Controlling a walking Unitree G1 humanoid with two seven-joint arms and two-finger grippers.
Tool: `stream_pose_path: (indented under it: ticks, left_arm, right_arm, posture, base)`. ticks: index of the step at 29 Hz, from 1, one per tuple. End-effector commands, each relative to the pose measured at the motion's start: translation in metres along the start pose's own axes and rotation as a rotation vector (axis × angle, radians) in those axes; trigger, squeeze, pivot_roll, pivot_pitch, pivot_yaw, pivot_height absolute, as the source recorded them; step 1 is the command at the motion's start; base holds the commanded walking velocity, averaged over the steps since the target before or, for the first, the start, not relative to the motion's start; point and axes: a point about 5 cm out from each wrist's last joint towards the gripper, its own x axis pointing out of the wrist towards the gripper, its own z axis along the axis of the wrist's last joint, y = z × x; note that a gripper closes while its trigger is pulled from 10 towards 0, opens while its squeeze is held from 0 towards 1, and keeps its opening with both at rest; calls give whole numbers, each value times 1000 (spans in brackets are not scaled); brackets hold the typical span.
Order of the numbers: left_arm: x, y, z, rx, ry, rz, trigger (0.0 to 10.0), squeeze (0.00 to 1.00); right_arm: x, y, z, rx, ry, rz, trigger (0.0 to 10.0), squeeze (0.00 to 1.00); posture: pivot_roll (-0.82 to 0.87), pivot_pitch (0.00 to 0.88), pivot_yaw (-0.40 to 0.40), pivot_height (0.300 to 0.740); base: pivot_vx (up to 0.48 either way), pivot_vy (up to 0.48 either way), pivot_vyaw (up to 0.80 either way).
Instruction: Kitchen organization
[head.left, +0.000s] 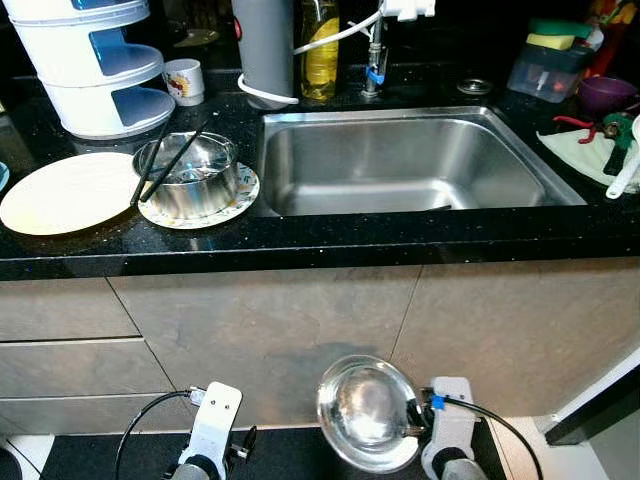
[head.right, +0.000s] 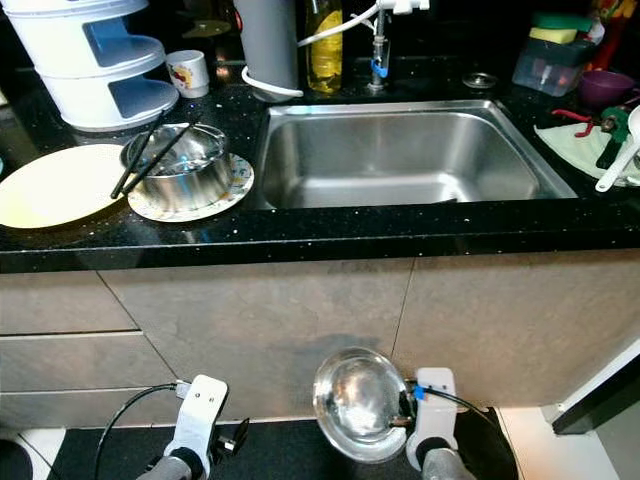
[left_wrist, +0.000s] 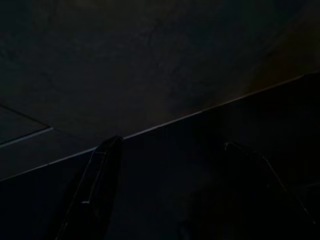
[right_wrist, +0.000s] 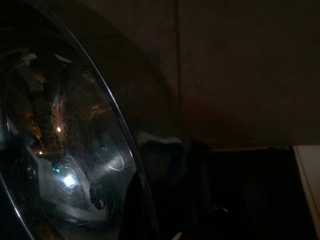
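Here, in the left eye view, the right gripper (head.left: 418, 420) sits low in front of the cabinet doors (head.left: 300, 330), clamped on the rim of a shiny steel bowl (head.left: 368, 412) held tilted, its hollow facing up toward the camera. The left gripper (head.left: 243, 443) hangs idle to the left of it. Up on the black countertop (head.left: 330, 245), a second steel bowl (head.left: 188, 175) stands on a patterned plate (head.left: 238, 203) with black chopsticks (head.left: 165, 158) laid across it, just left of the empty sink (head.left: 400, 160); a pale round plate (head.left: 60, 192) lies further left.

The right eye view shows the same layout. A small mug (head.right: 187, 72) at the far left has a printed picture, too small to read; the yellow bottle (head.right: 323, 45) shows no legible label.

In the left wrist view, very dark, the two fingers (left_wrist: 95, 200) stand apart with nothing between them.

In the right wrist view the held bowl's scratched inside fills the near side. My judgement: a rim-only pinch on slick steel could slip as the arm rises, and the bowl could knock the countertop edge on the way up.
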Motion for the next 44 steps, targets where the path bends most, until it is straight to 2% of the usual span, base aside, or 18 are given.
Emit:
stream_pose_path:
  ticks: [1, 7, 21, 28, 31, 38, 41, 42, 44]
  left_arm:
    - [-1, -5, -6, -24, 27, -9, 10000, 0]
    - [1, -7, -5, -27, 32, -9, 10000, 0]
    - [-1, -7, -6, -57, 26, 13, 10000, 0]
    - [0, -5, -5, -72, 29, 23, 10000, 0]
    - [-1, -6, -7, -72, 31, 14, 10000, 0]
    - [-4, -15, -12, -89, 44, -21, 10000, 0]
    - [-2, -17, -10, -100, 43, -19, 10000, 0]
    - [-2, -17, -10, -100, 43, -19, 10000, 0]
    - [-2, -18, -10, -105, 41, -18, 10000, 0]
  right_arm:
    - [-2, -7, 1, 37, -8, -30, 10000, 0]
    - [-2, -11, 3, 31, -7, -31, 10000, 0]
    - [3, -4, 11, 10, -29, -3, 10000, 0]
    - [11, 7, 22, -9, -48, 29, 10000, 0]
    - [12, 14, 27, 6, -75, 45, 10000, 0]
    - [5, 32, 19, 29, -71, 84, 10000, 0]
    - [1, 45, 9, -3, 4, 198, 10000, 0]
    - [1, 45, 9, -3, 4, 198, 10000, 0]
    - [-1, 48, 1, -20, 77, 242, 10000, 0]
  posture:
    - [-184, 161, 15, 740]
    - [-194, 162, 16, 740]
    - [-192, 155, 10, 740]
    - [-194, 163, 14, 740]
    - [-202, 163, 38, 740]
    - [-219, 157, 68, 740]
    - [-218, 165, 53, 740]
    - [-218, 165, 53, 740]
    - [-221, 169, 51, 740]
  base:
    - [0, 0, 0]
    - [0, 0, 0]
    - [0, 0, 0]
    - [0, 0, 0]
    - [0, 0, 0]
    - [0, 0, 0]
    - [0, 0, 0]
    - [0, 0, 0]
    - [0, 0, 0]
